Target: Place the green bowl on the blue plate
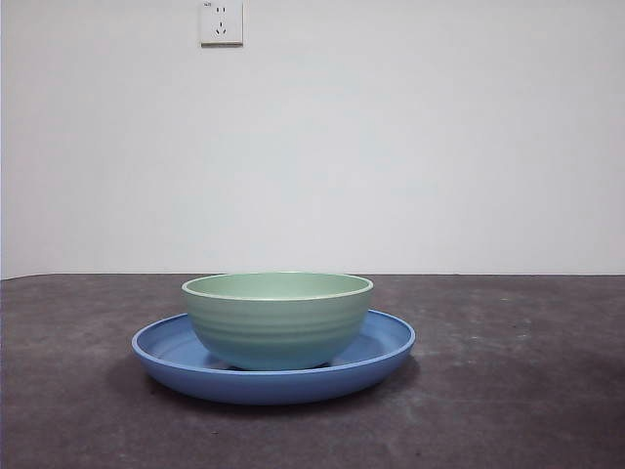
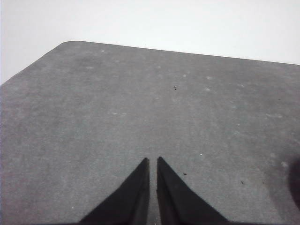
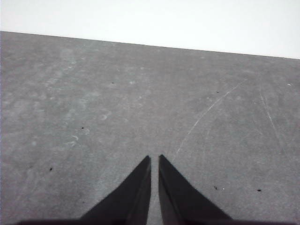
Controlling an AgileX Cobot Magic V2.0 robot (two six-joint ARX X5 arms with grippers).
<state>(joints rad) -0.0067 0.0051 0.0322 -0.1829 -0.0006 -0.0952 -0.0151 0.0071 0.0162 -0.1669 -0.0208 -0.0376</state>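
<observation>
In the left wrist view, the left gripper (image 2: pixel 153 161) has its two black jaws drawn together, tips almost meeting with only a thin slit between them, and nothing is held. Ahead of those tips lies only the grey table (image 2: pixel 140 103), running on to its rounded far corner and the pale wall.

The right gripper (image 3: pixel 154 159) stands the same way: jaws closed to a narrow slit, empty, with bare scratched tabletop ahead of the tips. Neither bowl nor plate appears near either pair of jaws.

In the front view, the blue plate (image 1: pixel 166 352) lies flat on the table, and the green bowl (image 1: pixel 278 327) sits upright inside it, roughly centred. Behind them, a white wall socket (image 1: pixel 221 22) is mounted high on the wall.
</observation>
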